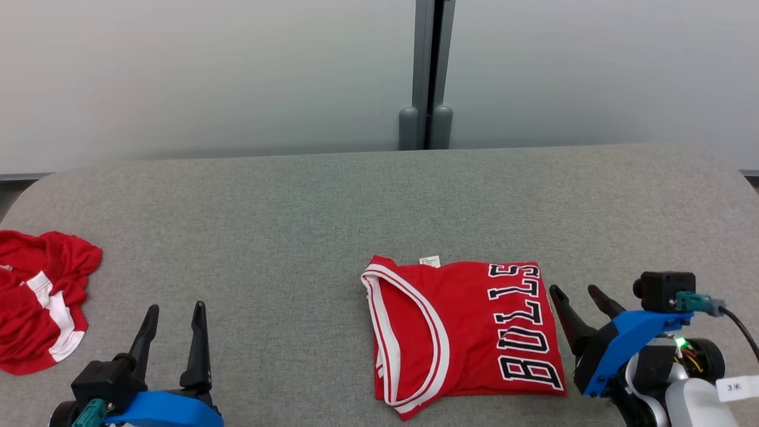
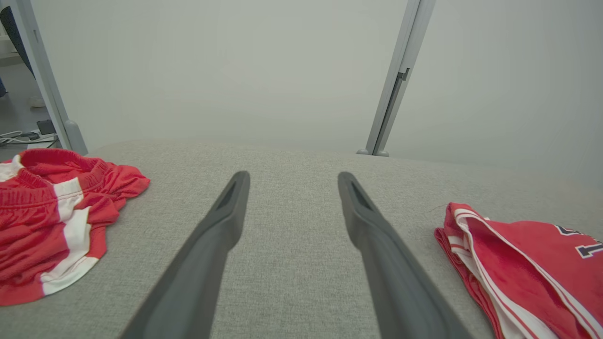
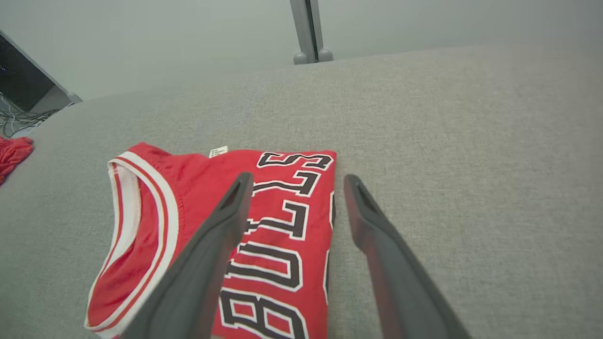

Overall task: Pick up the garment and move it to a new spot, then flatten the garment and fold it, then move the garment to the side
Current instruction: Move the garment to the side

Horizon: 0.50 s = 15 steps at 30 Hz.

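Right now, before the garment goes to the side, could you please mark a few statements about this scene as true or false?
1. The jersey lies folded on the table. True.
2. The right gripper is shut on the jersey. False: its fingers are open, gripping nothing.
3. Crumpled shorts lie at the robot's far left. True.
4. The left gripper holds the shorts. False: it is open, apart from them.

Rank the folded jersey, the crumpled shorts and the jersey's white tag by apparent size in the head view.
1. folded jersey
2. crumpled shorts, cut by the left edge, full size unsure
3. white tag
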{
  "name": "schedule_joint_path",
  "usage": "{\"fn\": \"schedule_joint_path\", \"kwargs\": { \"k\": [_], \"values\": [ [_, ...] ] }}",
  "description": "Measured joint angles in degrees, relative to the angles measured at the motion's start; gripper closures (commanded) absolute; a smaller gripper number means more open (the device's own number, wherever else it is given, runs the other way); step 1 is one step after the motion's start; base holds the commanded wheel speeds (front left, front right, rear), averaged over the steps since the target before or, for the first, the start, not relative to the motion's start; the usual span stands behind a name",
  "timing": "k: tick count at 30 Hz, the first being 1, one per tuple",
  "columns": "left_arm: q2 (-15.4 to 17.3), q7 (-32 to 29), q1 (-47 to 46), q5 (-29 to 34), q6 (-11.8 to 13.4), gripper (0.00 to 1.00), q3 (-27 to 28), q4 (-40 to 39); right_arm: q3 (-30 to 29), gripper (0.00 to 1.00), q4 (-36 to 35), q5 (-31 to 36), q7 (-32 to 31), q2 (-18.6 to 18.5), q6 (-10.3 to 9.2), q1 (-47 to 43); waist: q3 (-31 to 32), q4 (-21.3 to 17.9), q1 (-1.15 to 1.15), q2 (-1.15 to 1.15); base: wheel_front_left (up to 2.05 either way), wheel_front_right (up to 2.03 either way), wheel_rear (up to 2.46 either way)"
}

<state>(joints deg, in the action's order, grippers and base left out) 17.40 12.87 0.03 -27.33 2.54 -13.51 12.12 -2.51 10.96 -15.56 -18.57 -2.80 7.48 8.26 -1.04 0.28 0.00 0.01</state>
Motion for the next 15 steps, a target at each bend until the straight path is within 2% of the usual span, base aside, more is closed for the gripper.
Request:
{"fn": "schedule_joint_path", "kwargs": {
  "k": [4,8,15],
  "values": [
    [0.02,0.02,-1.32,0.03,-0.04,0.0,-0.24,-0.59,-1.33,0.0,4.79,0.91,-3.57,-0.04,0.0,3.64,-1.76,0.67,0.0,0.0,0.0,0.0,0.0],
    [-0.19,0.18,-2.61,0.03,-0.2,0.0,-0.55,-0.78,-2.56,0.0,11.12,3.03,-3.75,-0.02,0.0,6.37,-3.45,1.92,0.0,0.0,0.0,0.0,0.0],
    [-0.76,0.46,-4.31,0.11,-0.66,0.0,-1.34,-0.13,-2.72,0.0,21.89,2.71,-2.21,-0.01,0.0,8.1,-5.64,4.05,0.0,0.0,0.0,0.0,0.0]
  ]
}}
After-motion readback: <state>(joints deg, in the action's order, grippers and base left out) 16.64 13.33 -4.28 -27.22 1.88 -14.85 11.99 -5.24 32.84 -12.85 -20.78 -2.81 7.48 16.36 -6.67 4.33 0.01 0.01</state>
